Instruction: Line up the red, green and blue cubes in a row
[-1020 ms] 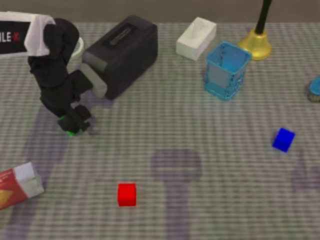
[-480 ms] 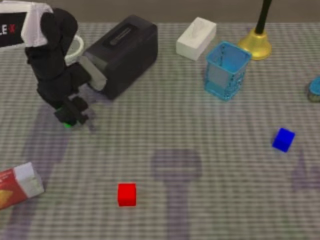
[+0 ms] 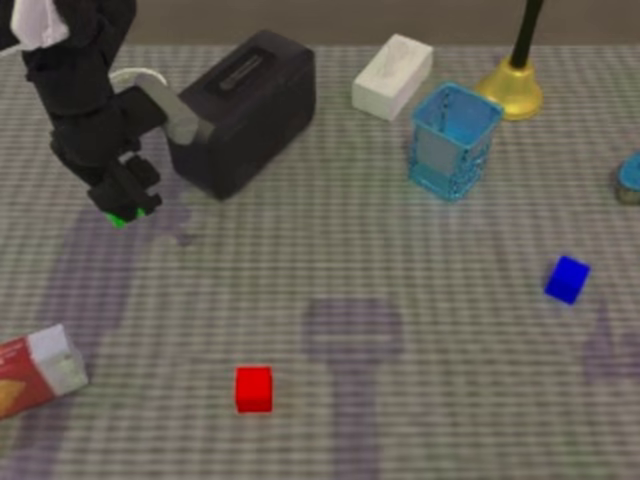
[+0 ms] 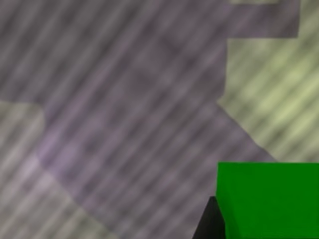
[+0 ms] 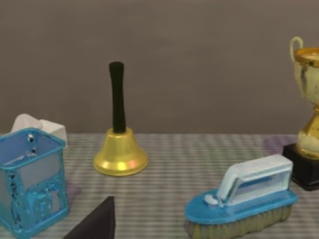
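Left claw (image 3: 122,203) risen and drawn toward surface's far left corner, clenched on small bright green cube (image 3: 119,216). Small red cube (image 3: 254,388) near front edge, rightward of claw; deep blue cube (image 3: 567,279) far right. Right arm unseen.

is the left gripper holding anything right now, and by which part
Yes: the left gripper holds the green cube, pinched by its sides between the fingers and lifted off the table, beside the black case.

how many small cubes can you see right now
3. The red cube lies near the table's front, left of centre. The blue cube lies toward the right side. The green cube is held in the left gripper at the far left.
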{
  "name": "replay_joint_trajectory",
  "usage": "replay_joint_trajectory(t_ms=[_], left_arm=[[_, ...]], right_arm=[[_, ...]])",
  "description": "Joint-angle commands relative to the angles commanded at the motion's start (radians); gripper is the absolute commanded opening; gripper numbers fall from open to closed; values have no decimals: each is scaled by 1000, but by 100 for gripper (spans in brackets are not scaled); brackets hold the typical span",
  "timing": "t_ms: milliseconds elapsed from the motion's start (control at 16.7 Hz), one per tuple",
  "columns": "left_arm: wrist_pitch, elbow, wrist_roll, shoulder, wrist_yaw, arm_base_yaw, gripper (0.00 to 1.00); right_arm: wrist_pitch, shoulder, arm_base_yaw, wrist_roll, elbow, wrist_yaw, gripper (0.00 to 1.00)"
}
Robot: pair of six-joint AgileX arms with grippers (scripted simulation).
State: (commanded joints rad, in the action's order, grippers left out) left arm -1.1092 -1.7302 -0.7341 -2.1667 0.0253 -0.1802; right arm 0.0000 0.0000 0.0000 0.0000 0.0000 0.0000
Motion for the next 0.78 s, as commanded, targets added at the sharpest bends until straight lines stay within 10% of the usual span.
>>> replay_joint_trajectory(t_ms=[300,780], left_arm=[[4,22,-1,16,-1,-77,0],[16,164,19,143,-5,-553,0]], right_arm=[[0,0,0,0,0,0,100],[0,0,0,0,0,0,100]])
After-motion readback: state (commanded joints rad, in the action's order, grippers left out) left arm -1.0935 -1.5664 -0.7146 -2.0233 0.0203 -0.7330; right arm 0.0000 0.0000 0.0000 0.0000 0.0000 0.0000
